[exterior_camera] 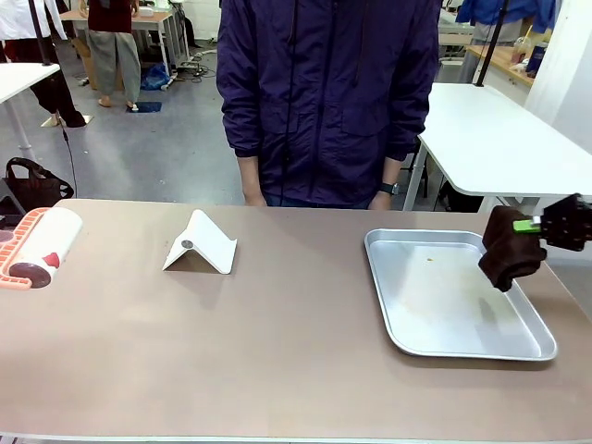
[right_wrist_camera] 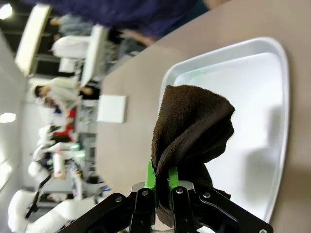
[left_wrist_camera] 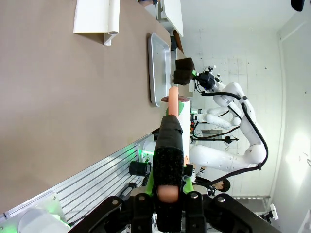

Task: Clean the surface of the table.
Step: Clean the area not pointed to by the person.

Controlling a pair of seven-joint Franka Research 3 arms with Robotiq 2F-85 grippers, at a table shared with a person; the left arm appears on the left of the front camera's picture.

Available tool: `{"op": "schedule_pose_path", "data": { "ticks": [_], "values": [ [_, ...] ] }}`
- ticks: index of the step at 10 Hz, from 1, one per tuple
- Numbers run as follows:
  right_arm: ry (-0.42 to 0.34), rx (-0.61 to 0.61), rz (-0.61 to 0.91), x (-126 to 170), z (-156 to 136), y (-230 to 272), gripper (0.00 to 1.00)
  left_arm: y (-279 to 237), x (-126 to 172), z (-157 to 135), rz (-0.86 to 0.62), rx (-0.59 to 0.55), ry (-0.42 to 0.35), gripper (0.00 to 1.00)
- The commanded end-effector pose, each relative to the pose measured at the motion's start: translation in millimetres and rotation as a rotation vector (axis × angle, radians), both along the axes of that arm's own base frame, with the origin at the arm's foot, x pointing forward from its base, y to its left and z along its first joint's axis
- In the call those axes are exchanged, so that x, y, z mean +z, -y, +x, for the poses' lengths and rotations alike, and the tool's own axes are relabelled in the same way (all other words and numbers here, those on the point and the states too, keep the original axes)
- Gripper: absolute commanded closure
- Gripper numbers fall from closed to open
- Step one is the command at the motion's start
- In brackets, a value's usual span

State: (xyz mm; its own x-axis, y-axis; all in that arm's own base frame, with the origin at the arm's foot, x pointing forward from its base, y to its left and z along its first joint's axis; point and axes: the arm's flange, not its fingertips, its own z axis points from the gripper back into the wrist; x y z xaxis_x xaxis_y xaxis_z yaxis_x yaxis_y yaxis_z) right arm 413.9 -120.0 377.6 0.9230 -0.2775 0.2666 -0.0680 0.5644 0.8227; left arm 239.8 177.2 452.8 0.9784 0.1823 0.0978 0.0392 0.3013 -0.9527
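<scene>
The right gripper (exterior_camera: 527,225) clamps a brown cloth (exterior_camera: 507,250), the left gripper (left_wrist_camera: 167,194) a lint roller (exterior_camera: 42,242), over the smooth matte taupe-brown table (exterior_camera: 277,338).

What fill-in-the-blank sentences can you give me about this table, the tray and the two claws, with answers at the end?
The right claw grips a dark brown ____ by the tray.
The left claw holds a lint roller at the table's ____ end.
A white folded stand sits between the roller and the ____.
Answers: cloth, left, tray.
</scene>
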Motion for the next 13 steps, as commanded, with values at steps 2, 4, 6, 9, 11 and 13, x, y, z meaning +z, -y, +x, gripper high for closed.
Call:
{"op": "schedule_pose_path", "data": {
  "ticks": [2, 4, 6, 9, 11, 13],
  "values": [
    [-0.111, -0.073, -0.238, -16.6, 50.8, -33.2, 0.89, 0.1, 3.2, 0.5, -0.011, 0.009, 0.000, 0.78],
    [-0.131, -0.085, -0.325, -36.7, 70.1, -45.2, 0.89, 0.1, 3.2, 0.5, -0.011, 0.009, 0.000, 0.78],
    [-0.092, -0.069, -0.333, -50.8, 81.4, -55.7, 0.89, 0.1, 3.2, 0.5, -0.011, 0.009, 0.000, 0.78],
    [-0.066, 0.005, -0.328, -76.6, 94.7, -86.0, 0.89, 0.1, 3.2, 0.5, -0.011, 0.009, 0.000, 0.78],
    [-0.071, 0.066, -0.338, -89.0, 100.6, -111.5, 0.89, 0.1, 3.2, 0.5, -0.011, 0.009, 0.000, 0.78],
    [-0.052, 0.184, -0.351, -93.7, 99.2, -132.5, 0.89, 0.1, 3.2, 0.5, -0.011, 0.009, 0.000, 0.78]
  ]
}}
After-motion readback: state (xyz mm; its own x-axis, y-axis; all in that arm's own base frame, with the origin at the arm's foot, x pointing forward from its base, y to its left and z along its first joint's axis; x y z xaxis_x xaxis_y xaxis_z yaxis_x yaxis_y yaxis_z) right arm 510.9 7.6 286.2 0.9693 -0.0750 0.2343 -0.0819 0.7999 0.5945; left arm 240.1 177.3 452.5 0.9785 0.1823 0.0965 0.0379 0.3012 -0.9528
